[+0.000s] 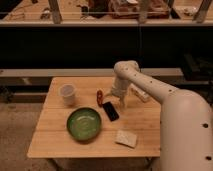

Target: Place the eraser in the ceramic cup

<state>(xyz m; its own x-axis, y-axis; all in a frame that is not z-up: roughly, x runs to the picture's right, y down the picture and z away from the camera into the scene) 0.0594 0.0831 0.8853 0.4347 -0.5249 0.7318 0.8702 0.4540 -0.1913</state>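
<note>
**Open Gripper Hangs Just Above Black Eraser on Wooden Table**

We see the white robot arm's two-finger gripper (115, 102) pointed down over the middle of the light wooden slatted table (52, 131). Its pale fingers (123, 103) are spread wide, hold nothing and appear to touch nothing. The small flat black rectangular eraser (111, 111) lies flat on the boards just below and in front of the fingertips. It is set at a slant, one short end toward the gripper and the other toward the table's front edge. We cannot tell whether a fingertip brushes its far end.

The small plain white ceramic cup (67, 94) stands upright near the table's back-left part in the view, well apart from the eraser, its mouth facing up. Between the cup and the gripper a small red-orange upright object (100, 97) stands just beside the left-hand finger. A round green bowl (84, 123) sits in front of the cup, near the eraser's left side but not touching it.

A pale beige square pad (126, 138) lies near the front edge, and a white oblong block (140, 93) lies behind the arm. Bare boards show between eraser, bowl and cup, and along the left edge.
</note>
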